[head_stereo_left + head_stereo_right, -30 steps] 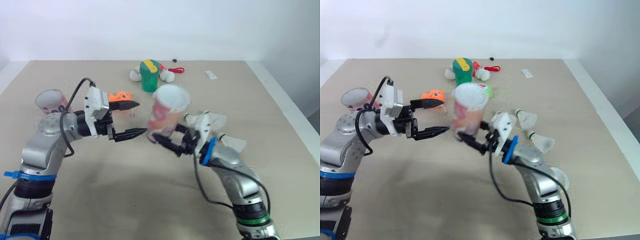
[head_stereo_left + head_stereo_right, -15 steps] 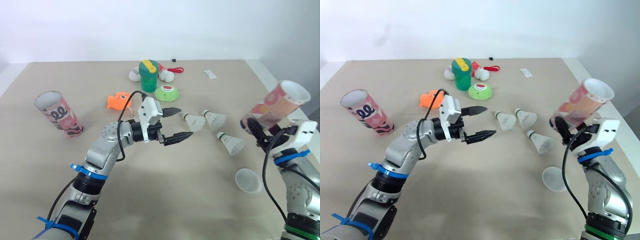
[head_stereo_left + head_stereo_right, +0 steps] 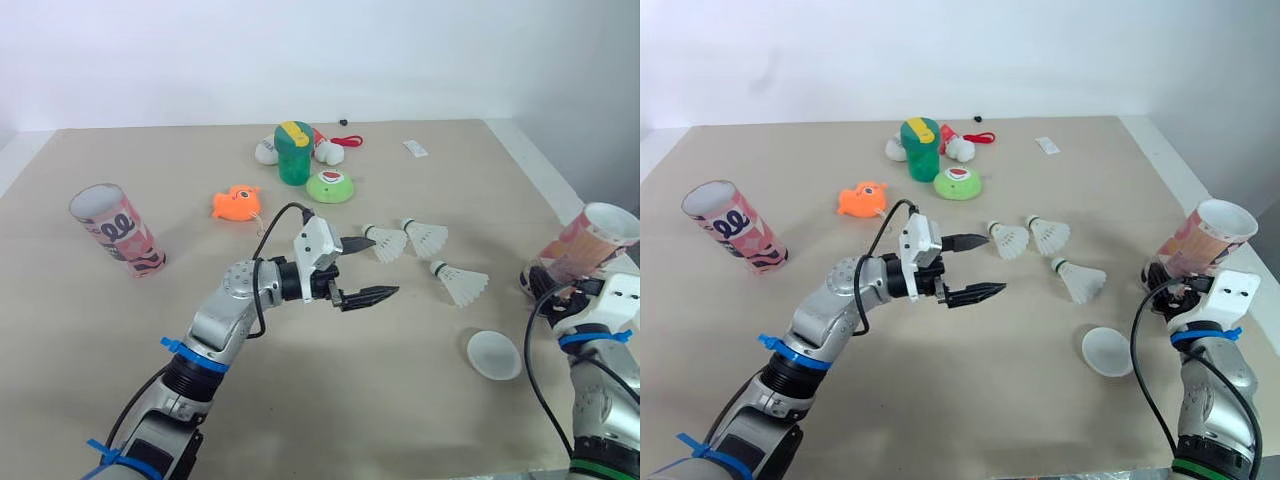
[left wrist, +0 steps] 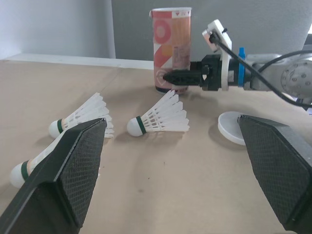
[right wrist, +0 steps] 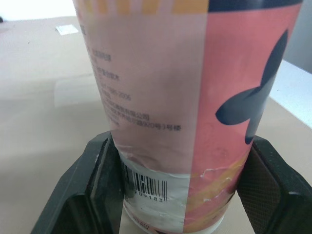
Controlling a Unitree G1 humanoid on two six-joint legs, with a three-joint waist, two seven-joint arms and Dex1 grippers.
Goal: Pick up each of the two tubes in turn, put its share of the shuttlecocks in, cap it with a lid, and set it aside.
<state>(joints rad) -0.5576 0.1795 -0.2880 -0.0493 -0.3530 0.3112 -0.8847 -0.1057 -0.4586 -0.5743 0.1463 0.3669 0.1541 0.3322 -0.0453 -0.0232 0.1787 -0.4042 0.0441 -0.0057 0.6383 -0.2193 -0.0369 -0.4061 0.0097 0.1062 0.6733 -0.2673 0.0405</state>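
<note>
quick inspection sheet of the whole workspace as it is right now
surface: beige table, no spills seen
job's things: tube capped, in the right claw at the table's right edge; second tube open-topped, far left; three shuttlecocks loose mid-table; one lid flat near the right arm
clutter: green cup, fish toy, green dome, white tag, all toward the far edge
grippers: left claw open, empty, beside the shuttlecocks; right claw shut on the tube near its base
cables: black cable looping over the left arm; another along the right arm
surroundings: white wall; nothing else seen
</note>
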